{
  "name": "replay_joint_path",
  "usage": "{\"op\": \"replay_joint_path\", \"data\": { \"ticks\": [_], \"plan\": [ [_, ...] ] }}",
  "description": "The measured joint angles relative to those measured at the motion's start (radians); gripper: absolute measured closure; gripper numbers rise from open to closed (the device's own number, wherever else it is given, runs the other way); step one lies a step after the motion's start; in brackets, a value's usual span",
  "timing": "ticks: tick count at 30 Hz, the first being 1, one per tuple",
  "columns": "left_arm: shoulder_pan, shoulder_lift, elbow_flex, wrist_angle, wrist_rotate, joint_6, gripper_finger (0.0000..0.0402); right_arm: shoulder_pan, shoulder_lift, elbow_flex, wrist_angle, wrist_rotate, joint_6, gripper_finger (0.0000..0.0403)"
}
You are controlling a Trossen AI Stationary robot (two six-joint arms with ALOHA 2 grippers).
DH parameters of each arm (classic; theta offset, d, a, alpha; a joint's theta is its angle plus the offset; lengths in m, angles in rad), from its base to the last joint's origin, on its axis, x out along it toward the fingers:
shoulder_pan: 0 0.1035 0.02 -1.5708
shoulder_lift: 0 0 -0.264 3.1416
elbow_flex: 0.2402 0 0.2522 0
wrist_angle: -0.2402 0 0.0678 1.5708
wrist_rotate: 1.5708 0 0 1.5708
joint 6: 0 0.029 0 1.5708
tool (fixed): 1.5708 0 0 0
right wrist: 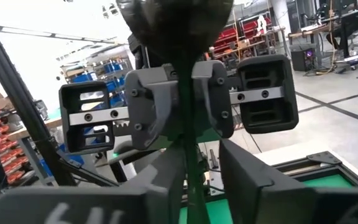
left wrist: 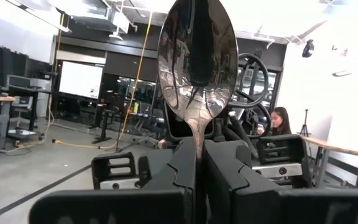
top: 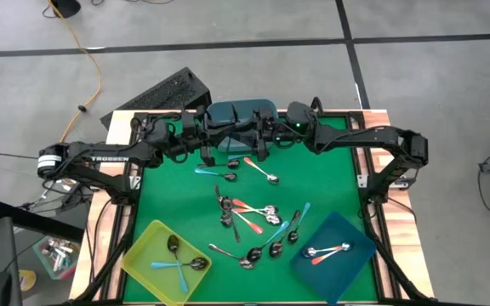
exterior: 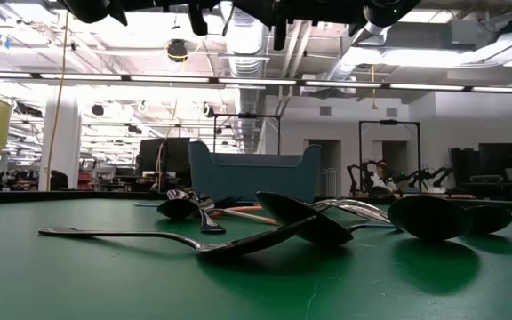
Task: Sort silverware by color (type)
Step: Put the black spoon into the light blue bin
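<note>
A dark metal spoon (left wrist: 196,68), held upright above the far side of the table (top: 177,204) in the clenched left end effector (left wrist: 197,158), could be dropped if released before the half-closed right end effector (right wrist: 188,171), seen around its handle, is firmly clamped
</note>
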Motion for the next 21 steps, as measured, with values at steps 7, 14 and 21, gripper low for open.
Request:
{"op": "replay_joint_path", "data": {
  "ticks": [7,14,21],
  "plan": [
    [0.0,0.0,0.0,-0.003,-0.003,-0.012,0.04,-0.001,-0.001,0.0,0.0,-0.025,-0.038,0.0383],
    [0.0,0.0,0.0,-0.005,-0.008,-0.023,0.0399,-0.001,-0.001,0.0,-0.001,-0.026,-0.037,0.0392],
    [0.0,0.0,0.0,-0.016,-0.03,-0.044,0.0384,-0.001,-0.001,0.0,-0.003,-0.025,-0.023,0.0396]
  ]
}}
